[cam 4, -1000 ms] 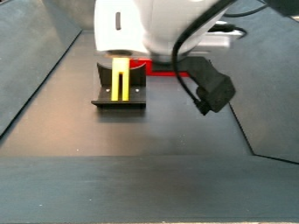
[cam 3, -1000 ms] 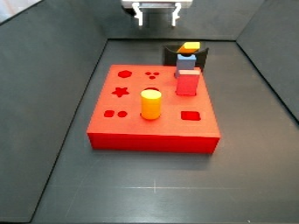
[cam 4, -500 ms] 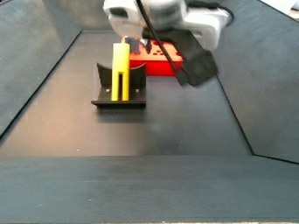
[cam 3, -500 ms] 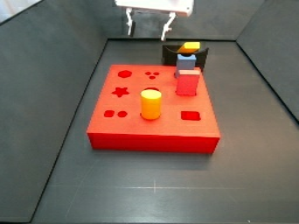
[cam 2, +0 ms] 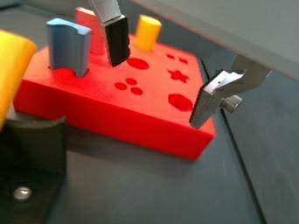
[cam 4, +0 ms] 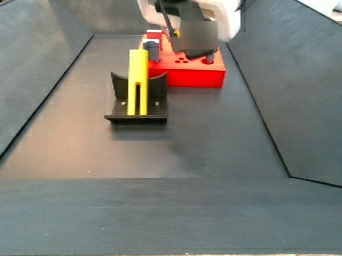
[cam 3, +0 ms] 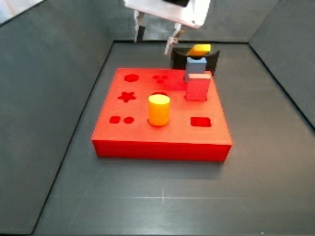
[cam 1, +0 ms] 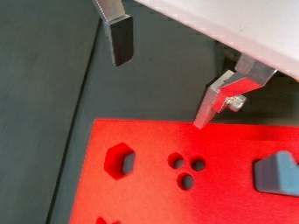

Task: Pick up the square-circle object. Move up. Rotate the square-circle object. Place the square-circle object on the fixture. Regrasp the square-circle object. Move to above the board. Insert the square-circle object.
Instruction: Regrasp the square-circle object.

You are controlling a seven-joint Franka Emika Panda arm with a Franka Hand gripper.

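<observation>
The square-circle object leans at a slant in the fixture, just beside the board. It looks stiff, light and smooth, so the free upper part of the bar is probably the best place to pinch it squarely. The gripper hangs over the board's edge, away from the fixture, jaws spread wide with nothing between the fingers. A second ago it stood right over the fixture around the bar; it has since moved away and tilted.

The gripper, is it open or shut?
Open: the gripper hangs above the board, its fingers wide apart, nothing between them.
</observation>
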